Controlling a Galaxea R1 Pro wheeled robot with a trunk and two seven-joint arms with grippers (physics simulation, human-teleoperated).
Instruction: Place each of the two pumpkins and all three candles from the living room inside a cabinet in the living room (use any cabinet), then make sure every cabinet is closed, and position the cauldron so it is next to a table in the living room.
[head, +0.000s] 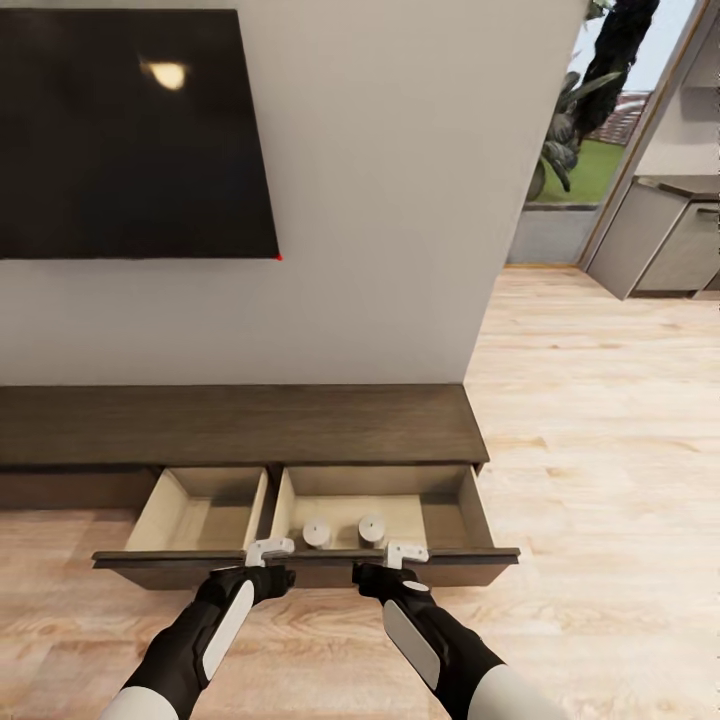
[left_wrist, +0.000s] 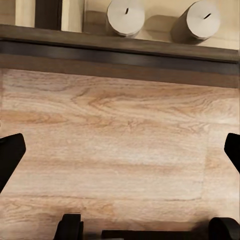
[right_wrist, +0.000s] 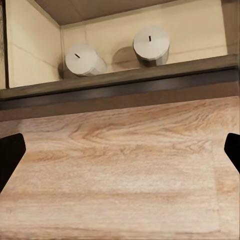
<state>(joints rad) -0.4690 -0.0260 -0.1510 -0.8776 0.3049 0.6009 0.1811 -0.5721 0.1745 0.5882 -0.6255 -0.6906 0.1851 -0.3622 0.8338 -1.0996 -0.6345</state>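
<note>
Candles: two pale short cylinders with dark wicks, candle A (head: 316, 533) and candle B (head: 371, 527), stand upright and apart in the right-hand drawer (head: 440, 505), near its front wall; from the head camera they sit at about 6 o'clock of the cabinet (head: 240, 425).
Handling (judged): stiff, light, smooth-sided and probably waxy, so apt to slip; best gripped across the round side, low on the body, not by the wick.
Drawers: both are pulled out, pale inside; the left drawer (head: 195, 510) looks bare as far as its front wall lets me see.
Drawer front: one long dark handle-less board (head: 130, 568); to shut it, push flat on its face, evenly from both sides.
Left gripper (head: 270, 549): at the front's top edge, at 7 o'clock of candle A; fingers spread wide in the left wrist view, holding nothing.
Right gripper (head: 405, 552): at the same edge, at 5 o'clock of candle B; also wide apart, nothing between.
Surroundings: dark TV (head: 130, 130) on the wall at 11 o'clock; wood floor (head: 600, 450); doorway with plant (head: 570, 130) at 2 o'clock.
Progress (judged): two candles stowed; drawers yet to be closed.
</note>
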